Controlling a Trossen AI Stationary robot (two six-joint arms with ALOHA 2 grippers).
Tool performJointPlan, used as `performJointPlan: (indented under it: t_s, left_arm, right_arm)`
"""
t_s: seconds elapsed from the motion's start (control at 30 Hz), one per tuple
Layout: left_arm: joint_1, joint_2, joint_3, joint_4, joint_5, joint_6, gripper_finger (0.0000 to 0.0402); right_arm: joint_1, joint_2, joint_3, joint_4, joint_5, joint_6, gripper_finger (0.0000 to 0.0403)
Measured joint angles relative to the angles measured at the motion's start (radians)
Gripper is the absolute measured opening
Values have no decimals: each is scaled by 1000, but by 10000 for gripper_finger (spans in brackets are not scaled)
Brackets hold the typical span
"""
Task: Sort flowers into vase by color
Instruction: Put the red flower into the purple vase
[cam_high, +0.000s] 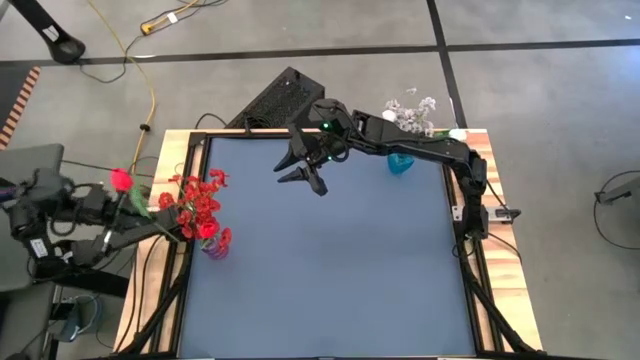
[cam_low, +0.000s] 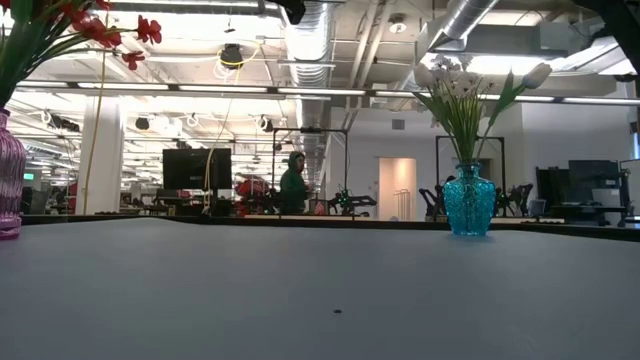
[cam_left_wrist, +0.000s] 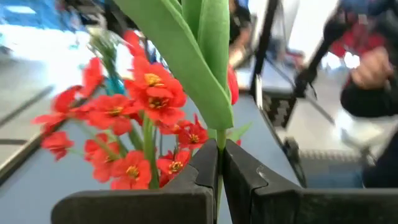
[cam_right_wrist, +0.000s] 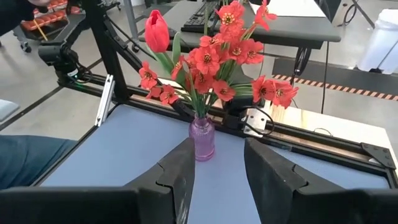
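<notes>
Red tulip (cam_right_wrist: 157, 31) is pinched by its stem in the left gripper (cam_left_wrist: 221, 163), just beside the pink vase (cam_right_wrist: 202, 138) of red blossoms (cam_right_wrist: 217, 56). Right gripper (cam_high: 305, 172) hangs open, empty, mid-table.

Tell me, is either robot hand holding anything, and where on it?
The left hand pinches a red tulip by its green stem, beside the pink vase. The right hand holds nothing.

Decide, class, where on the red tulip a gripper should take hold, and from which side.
Grip the red tulip low on its thin green stem, below the bud, probably coming from the table's outer left edge, away from the red blossoms in the pink vase. The slender stem suits narrow fingers; the bud would crush. The left gripper is shut on that stem this way.
</notes>
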Motion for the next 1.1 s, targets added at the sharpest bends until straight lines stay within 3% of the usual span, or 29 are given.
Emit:
performJointPlan:
  t_s: [0.1, 0.27, 0.37, 0.67, 1.1]
  left_arm:
    - [9, -77, -2, 44, -83, -89, 0]
    - [61, -80, -11, 85, -189, -132, 0]
    - [107, -80, -82, 161, -161, -136, 0]
    - [166, -82, -218, 97, -104, -143, 0]
    - [287, -82, -245, 111, 69, -55, 0]
  right_arm:
    - [-1, 0, 0, 6, 0, -4, 166]
    - [-3, 0, 0, 22, 0, -3, 166]
    - [0, 0, 0, 22, 0, -3, 166]
    - [21, -1, 0, 18, 0, -3, 166]
    - [19, -1, 0, 13, 1, -7, 166]
